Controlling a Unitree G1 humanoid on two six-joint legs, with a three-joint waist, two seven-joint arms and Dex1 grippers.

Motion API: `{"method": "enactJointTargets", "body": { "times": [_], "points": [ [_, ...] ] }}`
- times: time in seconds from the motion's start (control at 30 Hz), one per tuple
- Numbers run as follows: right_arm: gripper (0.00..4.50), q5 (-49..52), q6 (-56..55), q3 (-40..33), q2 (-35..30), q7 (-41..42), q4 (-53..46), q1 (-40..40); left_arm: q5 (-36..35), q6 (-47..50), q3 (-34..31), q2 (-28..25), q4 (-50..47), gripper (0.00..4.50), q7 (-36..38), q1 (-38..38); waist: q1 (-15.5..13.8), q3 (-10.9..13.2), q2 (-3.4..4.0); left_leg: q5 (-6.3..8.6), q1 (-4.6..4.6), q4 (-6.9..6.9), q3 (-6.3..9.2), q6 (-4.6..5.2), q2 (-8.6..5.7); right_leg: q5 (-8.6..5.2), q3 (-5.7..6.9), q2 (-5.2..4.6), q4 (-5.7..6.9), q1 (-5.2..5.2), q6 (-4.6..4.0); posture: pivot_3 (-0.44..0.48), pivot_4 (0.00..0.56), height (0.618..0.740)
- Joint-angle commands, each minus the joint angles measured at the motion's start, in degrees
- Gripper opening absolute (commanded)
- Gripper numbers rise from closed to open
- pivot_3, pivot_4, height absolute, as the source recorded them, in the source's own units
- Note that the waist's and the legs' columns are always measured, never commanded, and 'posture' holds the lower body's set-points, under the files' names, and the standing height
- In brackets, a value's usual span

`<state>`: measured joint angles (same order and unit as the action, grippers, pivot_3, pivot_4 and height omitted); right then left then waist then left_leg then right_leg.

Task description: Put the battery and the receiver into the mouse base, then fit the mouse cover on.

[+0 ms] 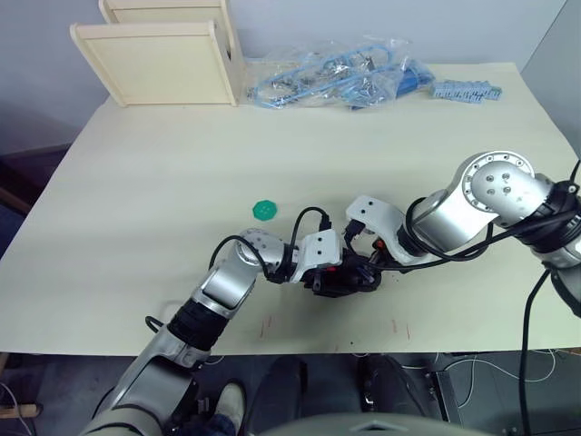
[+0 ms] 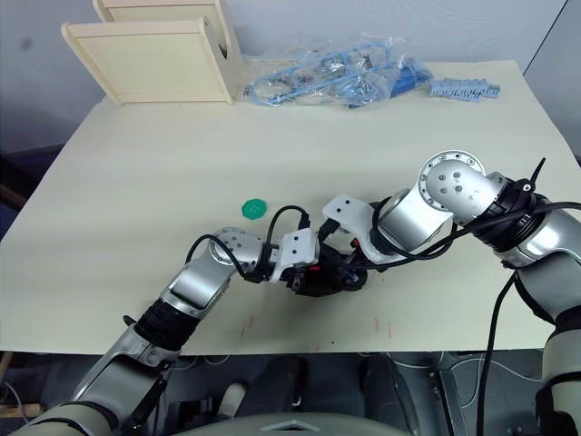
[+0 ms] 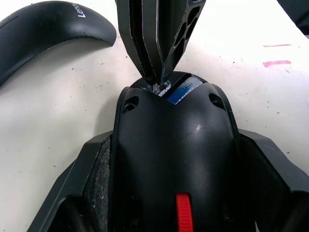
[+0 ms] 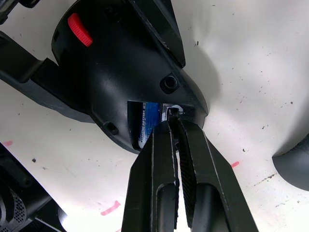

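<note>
Left wrist view shows the left gripper (image 3: 169, 193) clamped on both sides of the mouse base (image 3: 174, 145), which stands on the table (image 1: 136, 227) near its front edge, with the blue battery (image 4: 147, 123) lying in the open slot. Right gripper (image 4: 174, 121) has its fingers pressed nearly together, tips at the slot beside the battery, perhaps pinching a small silver piece. Mouse cover (image 3: 48, 29) lies just beside, and farther away a green disc (image 1: 264, 210).
</note>
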<state>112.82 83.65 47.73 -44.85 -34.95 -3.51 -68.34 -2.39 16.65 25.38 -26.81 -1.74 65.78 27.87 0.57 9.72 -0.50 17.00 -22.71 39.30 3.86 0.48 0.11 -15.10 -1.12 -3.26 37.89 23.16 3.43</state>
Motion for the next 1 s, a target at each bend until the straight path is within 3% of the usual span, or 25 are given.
{"method": "enactJointTargets", "body": {
  "times": [0.03, 0.8, 1.0],
  "points": [
    [0.0, 0.2, 1.6, 1.2, -2.5, 1.1, -1.0, 0.2, 1.2, 1.1, 1.9, -0.3, 0.7, 3.04, -0.3, -1.4, -0.1, 0.0, 0.0, 0.0, -0.01, 0.0, 0.0, 0.0, 0.0, 0.0, 0.01, 0.0, -0.01, 0.0, 0.0, 0.0, 0.15, 0.74],
    [0.0, -5.6, 0.7, -3.6, 2.1, 2.5, 0.9, 0.1, 1.1, 1.0, 2.0, -0.3, 0.9, 3.04, 0.1, -1.4, 0.3, 0.0, 0.01, 0.0, 0.03, 0.0, 0.03, 0.0, 0.0, 0.01, 0.03, 0.02, 0.06, 0.0, -0.02, 0.0, 0.15, 0.74],
    [0.0, -2.7, 1.4, -2.1, 0.7, 3.2, 0.1, 0.6, 1.1, 1.0, 2.0, -0.3, 1.0, 3.04, 0.3, -1.2, 0.2, 0.0, 0.01, 0.0, 0.04, 0.0, 0.04, 0.0, 0.0, 0.02, 0.03, 0.04, 0.06, 0.0, -0.04, 0.0, 0.15, 0.74]
  ]
}}
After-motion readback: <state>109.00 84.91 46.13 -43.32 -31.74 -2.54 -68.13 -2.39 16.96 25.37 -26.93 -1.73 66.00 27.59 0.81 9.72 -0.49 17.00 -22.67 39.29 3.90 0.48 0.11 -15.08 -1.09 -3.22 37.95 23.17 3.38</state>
